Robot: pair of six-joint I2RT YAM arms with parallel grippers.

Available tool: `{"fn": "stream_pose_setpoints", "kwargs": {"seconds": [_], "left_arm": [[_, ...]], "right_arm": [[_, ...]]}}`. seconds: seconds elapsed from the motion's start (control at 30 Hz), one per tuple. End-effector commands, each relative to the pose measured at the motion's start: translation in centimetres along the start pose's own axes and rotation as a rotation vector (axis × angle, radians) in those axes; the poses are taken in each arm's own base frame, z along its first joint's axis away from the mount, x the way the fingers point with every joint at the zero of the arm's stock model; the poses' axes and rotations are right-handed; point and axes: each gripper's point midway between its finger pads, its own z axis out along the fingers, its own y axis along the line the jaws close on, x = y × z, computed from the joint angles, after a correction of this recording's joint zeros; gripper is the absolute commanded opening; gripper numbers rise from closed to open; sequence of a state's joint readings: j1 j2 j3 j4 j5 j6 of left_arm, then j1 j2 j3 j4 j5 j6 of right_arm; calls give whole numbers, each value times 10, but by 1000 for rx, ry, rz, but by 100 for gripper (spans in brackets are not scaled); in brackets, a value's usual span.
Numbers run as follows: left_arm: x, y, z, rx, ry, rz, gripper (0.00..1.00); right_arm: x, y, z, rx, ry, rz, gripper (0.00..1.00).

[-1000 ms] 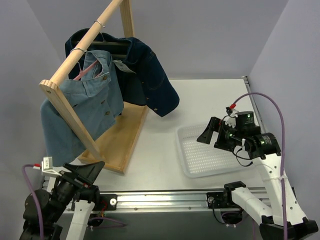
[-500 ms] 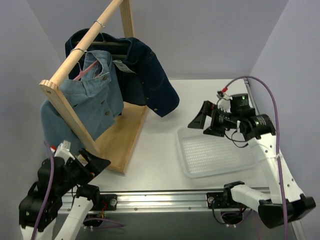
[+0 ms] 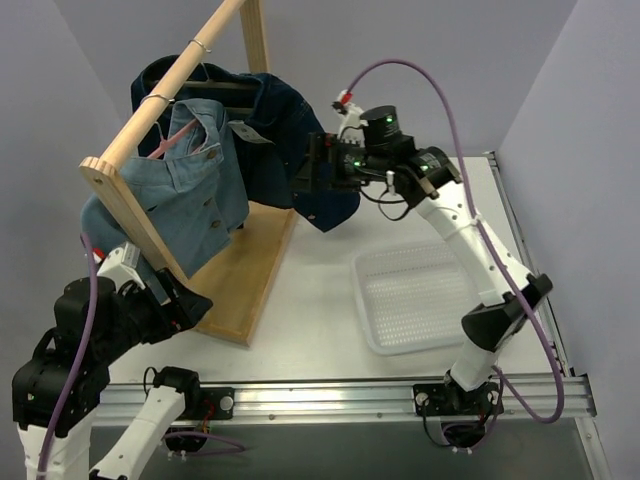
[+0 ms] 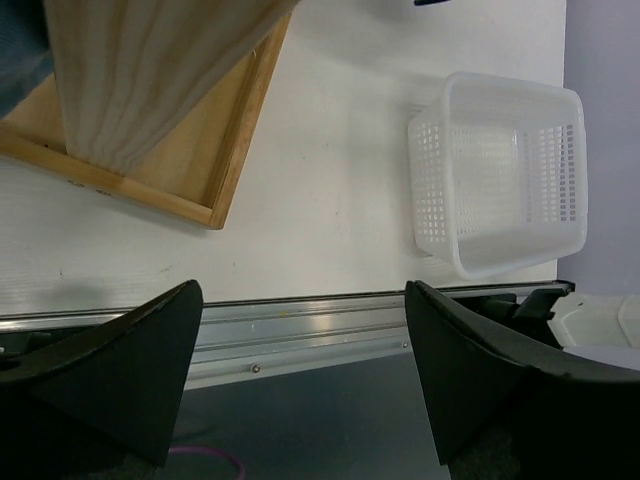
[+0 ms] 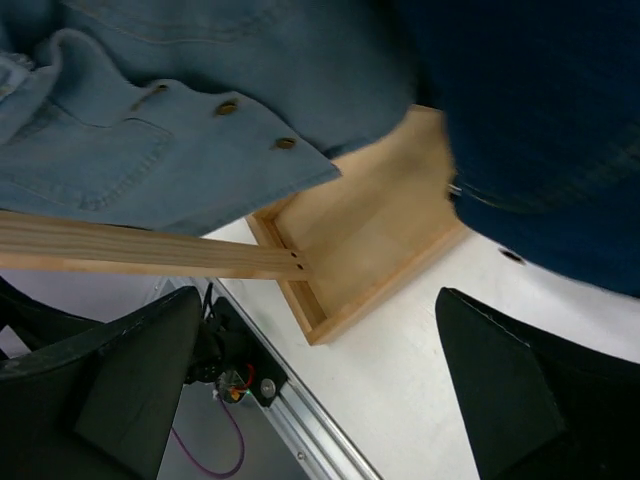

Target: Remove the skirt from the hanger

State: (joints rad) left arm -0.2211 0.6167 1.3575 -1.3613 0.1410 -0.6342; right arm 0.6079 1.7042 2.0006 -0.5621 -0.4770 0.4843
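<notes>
Two denim garments hang from the wooden rail [image 3: 160,85]: a light blue buttoned one [image 3: 190,200] on a pink hanger [image 3: 170,143], and a dark blue one [image 3: 290,140] behind it. Neither shows plainly as the skirt. My right gripper [image 3: 303,172] is open, raised against the dark garment's lower right side. In its wrist view the right gripper [image 5: 320,380] holds nothing, with the light denim [image 5: 200,120] and dark denim [image 5: 540,120] just above. My left gripper [image 3: 188,305] is open and well above the table by the rack's front corner. In its wrist view the left gripper [image 4: 300,370] is empty.
The rack stands on a wooden tray base [image 3: 240,280] with a slanted front post [image 3: 140,235]. A white mesh basket [image 3: 420,300] sits at the right of the table. The metal rail [image 3: 330,395] runs along the near edge.
My right arm has swung from above the basket up and left to the dark garment. My left arm has turned toward the rack's front corner. Both grippers stay open.
</notes>
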Motion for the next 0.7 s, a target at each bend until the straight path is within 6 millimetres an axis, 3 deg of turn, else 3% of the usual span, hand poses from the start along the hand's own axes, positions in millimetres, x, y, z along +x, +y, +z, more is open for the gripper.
{"fn": "stream_pose_setpoints", "kwargs": {"seconds": [0.0, 0.07, 0.17, 0.33, 0.43, 0.47, 0.5, 0.53, 0.67], "left_arm": [[6, 7, -12, -28, 18, 41, 91], [13, 14, -21, -70, 50, 34, 91], [16, 16, -38, -79, 30, 11, 90], [15, -7, -66, 52, -21, -8, 87], [-1, -14, -80, 65, -81, 14, 83], [-7, -16, -83, 70, -100, 28, 82], [-14, -21, -87, 85, -125, 52, 82], [-20, -23, -88, 97, -148, 95, 82], [-25, -25, -94, 101, -165, 134, 82]], "right_arm": [[-9, 55, -1, -107, -45, -118, 100], [-13, 66, 4, -155, -83, -130, 100], [-27, 53, 13, -98, -181, -98, 98], [-36, 52, 19, -93, -210, -71, 97], [-47, 48, 17, -45, -237, -83, 97], [-60, 52, 6, -31, -278, -110, 98], [-65, 48, 3, 4, -298, -136, 98], [-74, 31, -1, 96, -329, -187, 100], [-115, 0, -24, 177, -456, -231, 100]]}}
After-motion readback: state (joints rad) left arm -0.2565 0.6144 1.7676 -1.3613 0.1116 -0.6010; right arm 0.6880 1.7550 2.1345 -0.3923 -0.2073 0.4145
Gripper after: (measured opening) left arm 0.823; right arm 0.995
